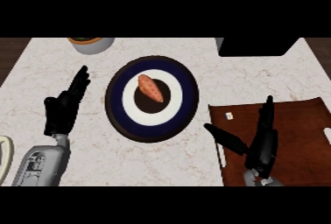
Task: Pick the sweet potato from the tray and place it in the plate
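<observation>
No readable text, label or number anywhere.

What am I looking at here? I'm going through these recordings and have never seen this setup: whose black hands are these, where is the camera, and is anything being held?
The single picture is taken from the robot's head, looking steeply down at a marble counter. The two grey forearms ending in black hands belong to the robot. Its left hand rests open at the view's left; its right hand is open above a brown tray. Neither holds anything. In the middle lies a round plate with dark blue and white rings, and the sweet potato already lies on it. A grey bowl and a black object sit at the far edge.
</observation>
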